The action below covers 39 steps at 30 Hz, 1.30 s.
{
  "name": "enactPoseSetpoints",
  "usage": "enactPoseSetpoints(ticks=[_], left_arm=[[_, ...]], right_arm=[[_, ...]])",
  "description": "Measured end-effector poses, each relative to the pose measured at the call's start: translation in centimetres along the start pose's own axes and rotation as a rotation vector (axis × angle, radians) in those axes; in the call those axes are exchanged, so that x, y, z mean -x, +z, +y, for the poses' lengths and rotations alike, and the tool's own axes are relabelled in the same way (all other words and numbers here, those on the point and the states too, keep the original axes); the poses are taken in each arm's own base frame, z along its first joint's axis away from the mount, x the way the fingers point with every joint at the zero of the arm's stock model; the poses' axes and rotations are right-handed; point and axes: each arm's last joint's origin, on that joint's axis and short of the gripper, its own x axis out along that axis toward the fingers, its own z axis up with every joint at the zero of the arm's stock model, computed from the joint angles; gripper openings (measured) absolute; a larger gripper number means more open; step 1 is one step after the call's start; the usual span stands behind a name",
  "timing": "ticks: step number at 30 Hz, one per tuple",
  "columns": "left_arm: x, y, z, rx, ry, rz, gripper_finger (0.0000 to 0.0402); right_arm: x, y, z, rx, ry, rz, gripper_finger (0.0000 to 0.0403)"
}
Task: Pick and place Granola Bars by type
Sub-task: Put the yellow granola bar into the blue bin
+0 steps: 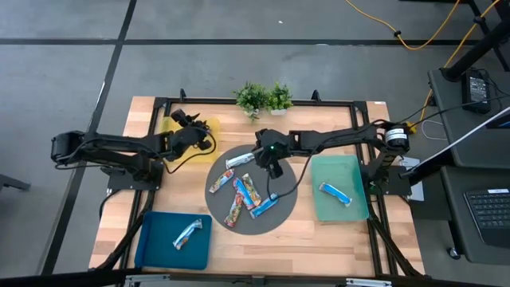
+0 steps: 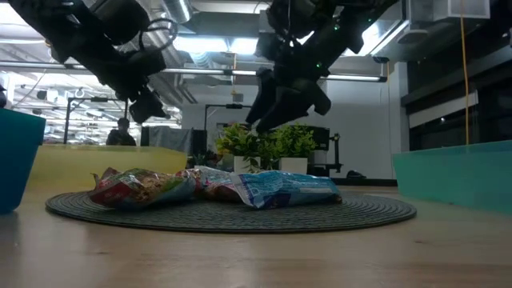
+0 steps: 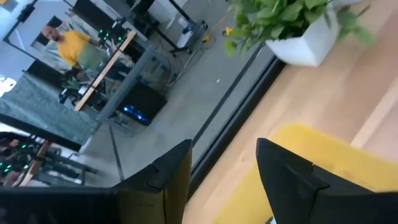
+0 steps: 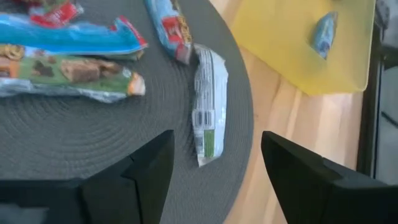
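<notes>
Several granola bars lie on the round grey mat [image 1: 275,219]: a silver-grey one [image 1: 239,161], multicoloured ones [image 1: 221,181] and blue ones [image 1: 265,206]. My right gripper [image 1: 272,165] hovers open over the mat's far part. In the right wrist view its fingers [image 4: 217,140] stand on either side of the silver-grey bar [image 4: 208,102], above it. My left gripper [image 1: 188,121] is open and empty over the yellow tray [image 1: 209,129]; the left wrist view [image 3: 224,155] shows the tray [image 3: 311,152] below it. One bar [image 4: 324,34] lies in the yellow tray.
A blue tray [image 1: 151,239] at the near left holds one bar [image 1: 187,233]. A green tray [image 1: 351,171] at the right holds a blue bar [image 1: 335,192]. Two small potted plants [image 1: 263,97] stand at the far edge. People show in the room beyond.
</notes>
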Motion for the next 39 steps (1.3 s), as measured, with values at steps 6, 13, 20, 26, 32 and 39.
enactPoseSetpoints(ticks=[6,13,20,26,32,39], left_arm=[[0.8,0.3,0.2,0.019,-0.017,-0.040,0.0172],[1.4,0.5,-0.1,0.040,-0.045,-0.067,0.0169],[1.7,0.7,-0.3,0.046,-0.036,-0.080,0.0170],[1.7,0.7,-0.3,0.056,-0.037,-0.080,0.0167],[1.7,0.7,-0.3,0.061,-0.041,-0.083,0.0168],[1.8,0.7,-0.3,0.064,-0.042,-0.084,0.0165]], right_arm=[[-0.9,0.1,0.0,-0.020,-0.019,-0.023,0.0243],[-1.4,-0.1,-0.3,-0.021,-0.034,-0.035,0.0244],[-1.7,-0.6,-1.5,-0.050,-0.005,-0.057,0.0244],[-3.1,-1.1,-2.2,-0.062,0.001,-0.039,0.0244],[-5.2,-1.7,-2.0,-0.026,0.018,-0.005,0.0244],[-6.8,-2.2,-1.8,-0.026,0.035,0.019,0.0243]])
